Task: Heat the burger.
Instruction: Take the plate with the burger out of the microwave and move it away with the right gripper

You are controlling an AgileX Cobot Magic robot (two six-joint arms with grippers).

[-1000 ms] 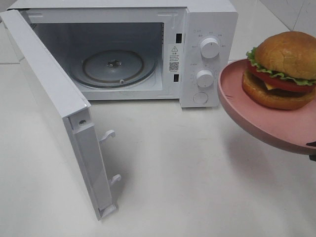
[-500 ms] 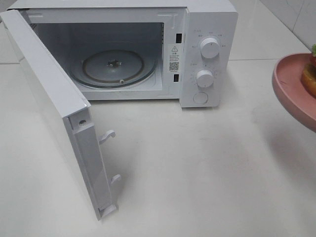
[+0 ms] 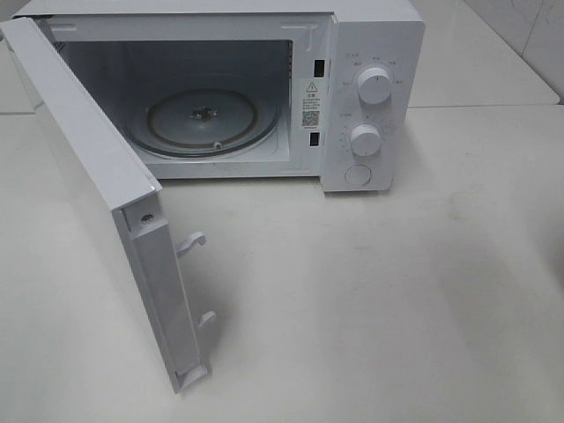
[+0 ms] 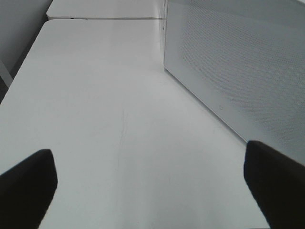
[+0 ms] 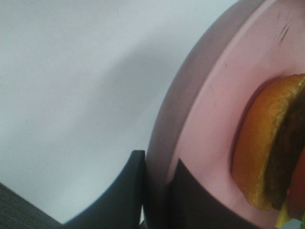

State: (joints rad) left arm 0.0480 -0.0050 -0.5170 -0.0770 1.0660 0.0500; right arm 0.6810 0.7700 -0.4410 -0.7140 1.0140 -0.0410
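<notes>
two grippers: right gripper (image 5: 155, 191) pinches the pink plate (image 5: 209, 124) rim, carrying the burger (image 5: 269, 148) out of overhead view; left gripper (image 4: 147, 186) gapes idle beside the open microwave (image 3: 220, 88).

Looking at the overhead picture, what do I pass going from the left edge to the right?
Open white microwave door → round glass turntable inside the white microwave → warning sticker with a QR code → two white round control knobs stacked on the control panel → bare white tabletop.
</notes>
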